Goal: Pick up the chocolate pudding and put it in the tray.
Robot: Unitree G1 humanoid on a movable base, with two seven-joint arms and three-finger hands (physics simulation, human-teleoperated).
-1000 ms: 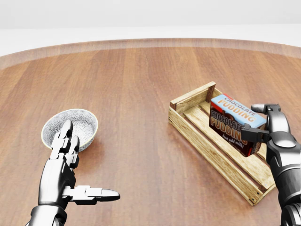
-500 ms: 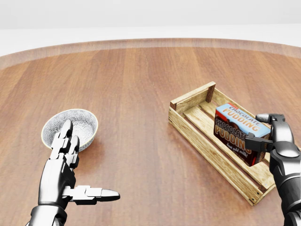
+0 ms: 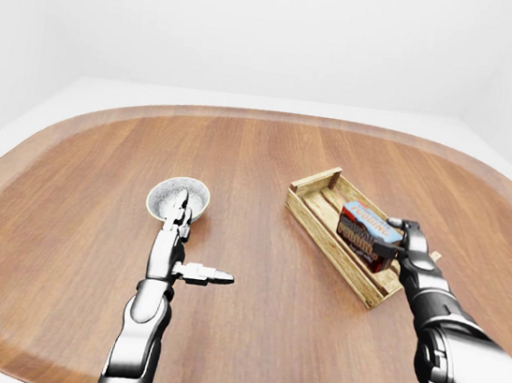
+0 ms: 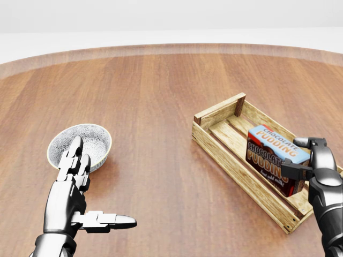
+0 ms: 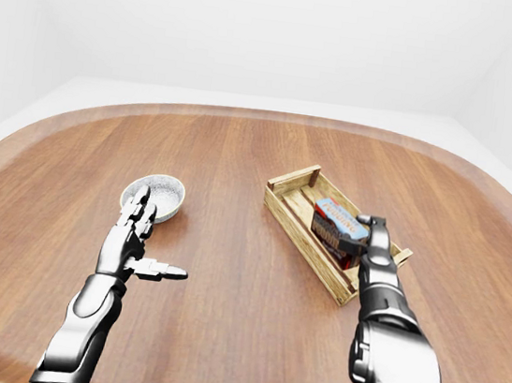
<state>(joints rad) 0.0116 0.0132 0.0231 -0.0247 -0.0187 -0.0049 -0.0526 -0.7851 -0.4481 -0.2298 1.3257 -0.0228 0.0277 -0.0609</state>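
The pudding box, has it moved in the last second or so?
Yes. In the head view the chocolate pudding has dropped lower and rightward into the tray, which stayed put.

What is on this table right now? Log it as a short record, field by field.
surface: wooden table
task item: chocolate pudding box, inside the tray, tilted
tray: wooden slatted tray, right side of head view
right hand: right hand gripping the pudding box's right end
left hand: left hand open, fingers spread, holding nothing
other: patterned bowl, just above the left hand in head view
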